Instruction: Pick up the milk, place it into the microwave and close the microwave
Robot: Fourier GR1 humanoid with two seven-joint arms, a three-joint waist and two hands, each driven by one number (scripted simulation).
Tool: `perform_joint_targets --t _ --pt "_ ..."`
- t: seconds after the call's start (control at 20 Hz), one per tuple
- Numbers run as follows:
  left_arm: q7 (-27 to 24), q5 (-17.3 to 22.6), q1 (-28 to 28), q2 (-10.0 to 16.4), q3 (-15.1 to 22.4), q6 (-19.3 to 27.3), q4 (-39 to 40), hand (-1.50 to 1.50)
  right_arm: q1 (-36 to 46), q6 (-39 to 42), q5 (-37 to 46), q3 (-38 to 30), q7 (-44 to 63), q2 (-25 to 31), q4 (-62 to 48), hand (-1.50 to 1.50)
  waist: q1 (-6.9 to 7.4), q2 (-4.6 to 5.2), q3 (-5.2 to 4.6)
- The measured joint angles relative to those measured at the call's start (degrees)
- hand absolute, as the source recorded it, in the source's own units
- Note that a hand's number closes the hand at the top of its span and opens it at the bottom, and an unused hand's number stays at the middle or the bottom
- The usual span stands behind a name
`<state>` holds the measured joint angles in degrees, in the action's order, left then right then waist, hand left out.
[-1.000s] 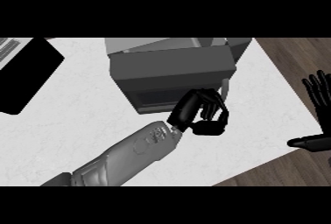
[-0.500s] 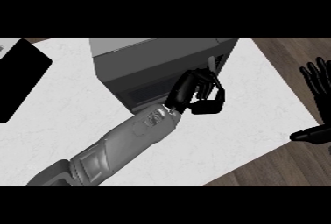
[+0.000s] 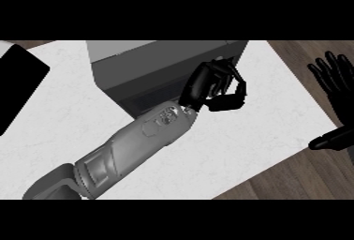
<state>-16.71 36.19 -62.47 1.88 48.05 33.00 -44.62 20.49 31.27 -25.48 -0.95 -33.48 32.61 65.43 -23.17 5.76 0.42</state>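
With the milk out of sight, likely inside the microwave [image 3: 152, 61], the left hand [image 3: 220, 89], fingers curled together at its front right corner, should push squarely until the front sits flush, while the right hand [image 3: 339, 84] rests open, fingers apart, at the right edge.

microwave [image 3: 159, 70] fills counter's rear, bare counter [image 3: 69, 117] in front

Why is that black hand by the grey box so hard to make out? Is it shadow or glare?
Head view: no glare, the light lies even on the white counter. The left hand is black against the dark front of the microwave, so it blends in; the grey forearm shows only a soft sheen. The right hand, open at the right edge, stands out more.
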Motion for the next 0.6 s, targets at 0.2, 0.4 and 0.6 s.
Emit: perform_joint_targets --t 0.2,0.4,0.6 --pt "-0.3 0.7 0.0 0.2 0.3 1.4 -0.1 1.50 1.3 1.9 0.1 1.8 1.7 1.2 2.5 1.50 -0.40 0.00 0.03" --pt "-0.4 1.4 -0.1 0.1 0.6 1.9 0.3 1.50 2.7 4.3 0.6 4.7 3.1 2.4 6.6 1.50 -0.48 -0.19 0.05" --pt "-0.6 2.2 0.1 0.4 0.8 3.0 0.2 1.50 3.4 5.6 0.4 7.1 4.6 2.7 10.4 1.50 -1.00 -0.30 0.08"
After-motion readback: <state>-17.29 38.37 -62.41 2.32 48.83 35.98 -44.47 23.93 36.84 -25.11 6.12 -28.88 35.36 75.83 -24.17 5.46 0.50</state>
